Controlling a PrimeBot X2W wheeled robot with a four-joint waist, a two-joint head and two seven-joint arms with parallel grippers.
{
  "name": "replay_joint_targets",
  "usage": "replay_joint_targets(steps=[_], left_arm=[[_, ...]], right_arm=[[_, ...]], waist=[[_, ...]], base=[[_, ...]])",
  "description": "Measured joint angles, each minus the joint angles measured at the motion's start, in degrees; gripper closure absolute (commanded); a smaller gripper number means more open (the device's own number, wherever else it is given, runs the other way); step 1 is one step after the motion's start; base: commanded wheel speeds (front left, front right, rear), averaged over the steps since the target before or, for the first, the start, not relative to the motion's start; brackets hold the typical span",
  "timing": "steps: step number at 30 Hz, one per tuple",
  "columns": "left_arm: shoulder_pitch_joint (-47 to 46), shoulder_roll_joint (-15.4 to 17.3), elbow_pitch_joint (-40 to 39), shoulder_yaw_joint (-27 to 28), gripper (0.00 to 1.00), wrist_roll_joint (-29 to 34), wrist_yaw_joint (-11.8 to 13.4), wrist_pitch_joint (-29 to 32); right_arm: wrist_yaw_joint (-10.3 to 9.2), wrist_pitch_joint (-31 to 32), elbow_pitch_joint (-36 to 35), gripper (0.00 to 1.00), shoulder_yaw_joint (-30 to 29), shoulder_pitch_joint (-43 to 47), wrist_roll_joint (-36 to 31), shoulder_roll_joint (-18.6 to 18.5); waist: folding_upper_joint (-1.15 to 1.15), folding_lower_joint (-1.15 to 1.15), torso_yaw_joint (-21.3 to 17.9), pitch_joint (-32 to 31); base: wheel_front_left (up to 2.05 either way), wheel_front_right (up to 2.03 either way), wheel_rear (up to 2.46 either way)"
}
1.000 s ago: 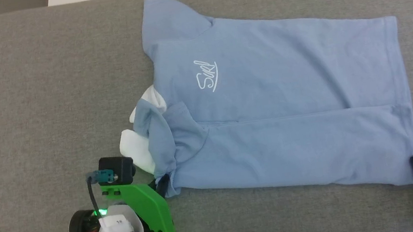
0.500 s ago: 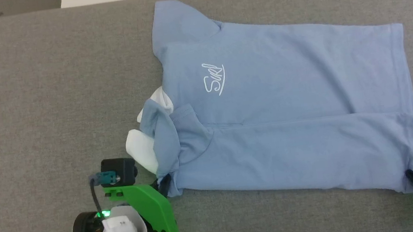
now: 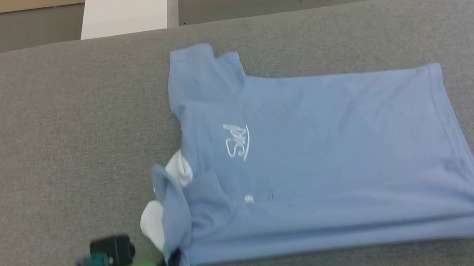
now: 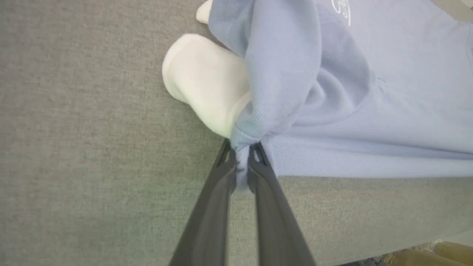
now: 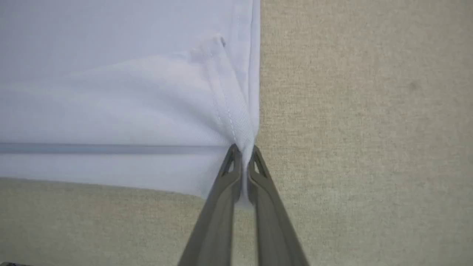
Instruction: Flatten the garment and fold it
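Head view: light blue garment [image 3: 322, 154] spread on grey table [image 3: 35, 132]. Wrist views: left pincer [image 4: 242, 148] clamped on its collar-side corner; right pincer [image 5: 244, 150] clamped on its hem corner.

garment [image 5: 111, 92]: pale blue cloth, spread over the upper left, lying on the desk
corner [image 5: 244, 146]: lower right tip of the cloth, bunched into a point, pinched at the fingertips
seam [image 5: 221, 99]: fine stitched line, slanting up and left from the corner to a small pucker
crease [image 5: 111, 148]: straight darker line across the cloth, level with the fingertips
jaws: closed on the corner, with a sliver of cloth between them
fingers [image 5: 216, 207]: two, long and grey, rising from the bottom middle, meeting at the tips
desk [image 5: 369, 129]: beige-grey woven covering, bare right of the garment and below it
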Motion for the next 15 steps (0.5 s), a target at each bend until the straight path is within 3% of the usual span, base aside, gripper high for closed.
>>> replay_joint_targets(steps=[4,11,12,13,14,15], left_arm=[[5.45,-0.75,-1.54,-0.38,1.00,-1.51,1.12,-0.35],[8.09,-4.33,2.14,-0.51,1.00,-3.58,0.60,-3.91],[7.95,-4.88,3.00,-0.19,0.69,-3.66,0.46,-4.68],[7.74,-5.25,3.68,-0.01,0.07,-3.65,0.04,-5.37],[7.54,-5.49,4.25,0.16,0.00,-3.65,-0.19,-5.84],[7.27,-5.66,4.90,0.43,0.00,-3.65,-0.42,-6.30]], right_arm=[[-0.01,1.24,-0.19,1.00,-2.20,3.57,-0.27,2.59],[-0.02,0.82,0.52,1.00,-2.77,5.87,-1.08,4.83],[-0.02,0.18,0.70,1.00,-2.72,5.77,-1.12,4.83],[-0.02,-0.40,0.86,0.84,-2.50,5.67,-1.37,4.74],[-0.02,-0.70,1.00,0.44,-2.19,5.62,-1.62,4.54],[-0.02,-1.16,1.15,0.00,-1.96,5.56,-1.65,4.32]], waist=[[0.00,0.00,0.37,0.01],[0.00,0.00,1.07,-0.40],[0.00,0.00,1.15,-0.48],[0.00,0.00,1.22,-0.58],[0.00,0.00,1.27,-0.68],[0.00,0.00,1.34,-0.81]], base=[[0.00,0.00,0.00],[0.00,0.00,0.00],[0.00,0.00,0.00],[0.00,0.00,0.00],[0.00,0.00,0.00],[0.00,0.00,0.00]])
